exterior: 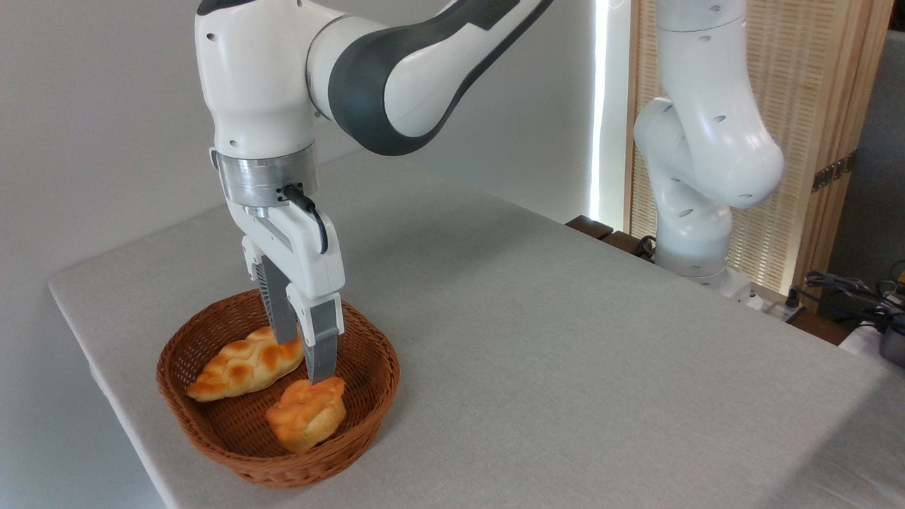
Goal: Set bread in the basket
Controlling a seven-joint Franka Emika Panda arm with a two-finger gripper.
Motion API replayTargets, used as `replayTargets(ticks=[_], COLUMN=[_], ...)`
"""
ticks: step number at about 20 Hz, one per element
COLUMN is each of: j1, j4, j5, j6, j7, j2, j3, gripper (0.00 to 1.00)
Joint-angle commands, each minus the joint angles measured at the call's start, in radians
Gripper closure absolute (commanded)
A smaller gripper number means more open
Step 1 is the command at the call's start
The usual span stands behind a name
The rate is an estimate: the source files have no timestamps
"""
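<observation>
Fingers apart above bread | bread in basket near front rim

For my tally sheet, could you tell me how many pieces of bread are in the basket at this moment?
2. The small bun lies at the front of the basket, below the open gripper; the braided loaf lies at the back left. None seems hidden.

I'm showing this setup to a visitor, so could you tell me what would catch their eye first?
Likely the big white arm reaching down over the wicker basket at the table's left corner, its gripper with jaws open. Just below them lies a small orange bun, beside a braided loaf in the same basket.
</observation>
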Motion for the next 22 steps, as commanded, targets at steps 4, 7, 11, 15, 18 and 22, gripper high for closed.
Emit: replayTargets(ticks=[4, 7, 11, 15, 18, 22], j1=[0.0, 0.025, 0.165, 0.205, 0.253, 0.257], j4=[0.061, 0.19, 0.195, 0.193, 0.189, 0.184], j5=[0.009, -0.002, 0.0, -0.005, -0.052, -0.038], j6=[-0.103, -0.298, -0.324, -0.375, -0.412, -0.412], j7=[-0.019, -0.016, -0.056, -0.07, -0.068, -0.068], j2=[-0.04, -0.04, -0.084, -0.135, -0.157, -0.152], j3=[0.012, 0.009, -0.152, -0.175, -0.21, -0.237], gripper=[0.0, 0.0, 0.0, 0.0, 0.0, 0.0])
